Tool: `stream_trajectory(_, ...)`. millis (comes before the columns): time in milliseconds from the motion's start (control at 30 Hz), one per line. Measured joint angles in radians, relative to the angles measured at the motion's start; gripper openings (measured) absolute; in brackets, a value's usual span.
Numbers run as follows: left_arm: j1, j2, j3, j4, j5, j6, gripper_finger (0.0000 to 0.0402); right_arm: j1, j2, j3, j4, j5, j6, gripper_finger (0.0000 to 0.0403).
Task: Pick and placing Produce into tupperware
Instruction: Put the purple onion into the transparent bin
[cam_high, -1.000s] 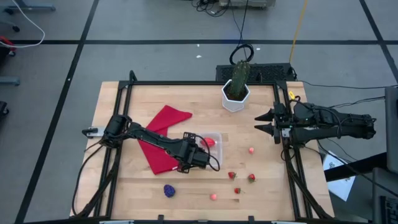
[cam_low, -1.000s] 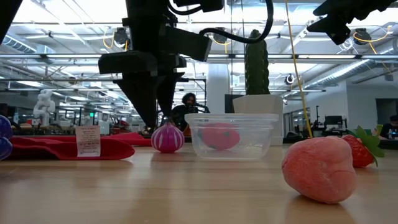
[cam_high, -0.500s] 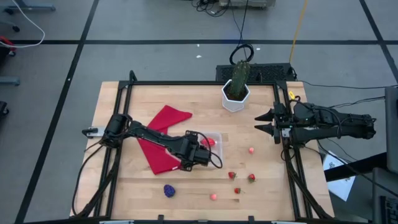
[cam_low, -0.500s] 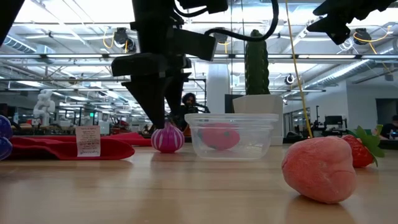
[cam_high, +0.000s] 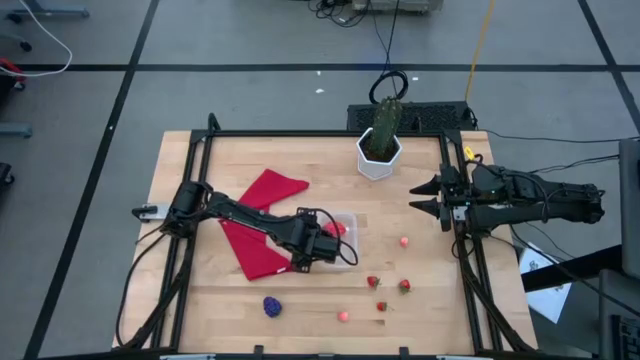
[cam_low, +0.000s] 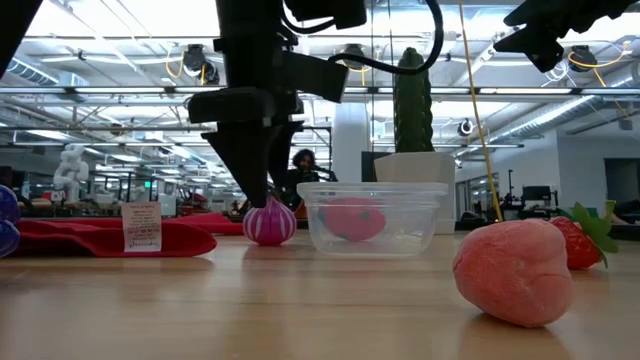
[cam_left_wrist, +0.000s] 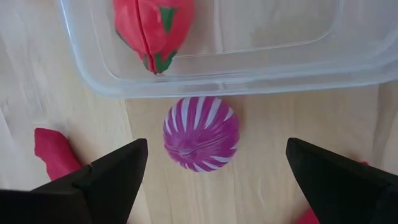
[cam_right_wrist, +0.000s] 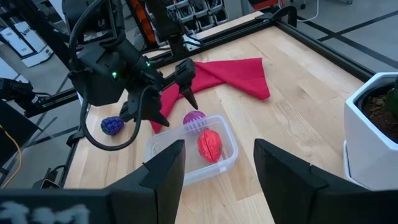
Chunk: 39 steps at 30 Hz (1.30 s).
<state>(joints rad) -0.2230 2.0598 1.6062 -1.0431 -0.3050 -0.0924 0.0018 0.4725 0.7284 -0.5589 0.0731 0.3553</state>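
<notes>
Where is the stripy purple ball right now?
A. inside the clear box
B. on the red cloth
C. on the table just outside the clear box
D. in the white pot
C: the stripy purple ball sits on the wood beside the clear box, between the open left gripper fingers.

Left end effector (cam_left_wrist: 211, 171) spread wide; right end effector (cam_right_wrist: 214, 165) hovers parted.
</notes>
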Motion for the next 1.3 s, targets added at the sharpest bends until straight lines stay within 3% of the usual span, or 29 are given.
stream_trajectory(767,0.016,0.000,0.000,0.028,-0.002,-0.048,0.0390,0.000,0.000,0.000,-0.004,-0.052,0.000,0.0185)
stream_trajectory(1167,0.032,0.000,-0.003,0.025,0.050,-0.068,0.0390,0.000,0.000,0.000,-0.022,-0.052,0.000,0.0185)
stream_trajectory(1300,0.050,0.000,-0.057,0.040,0.083,-0.081,0.0390,0.000,0.000,0.000,-0.022,-0.052,0.000,0.0185)
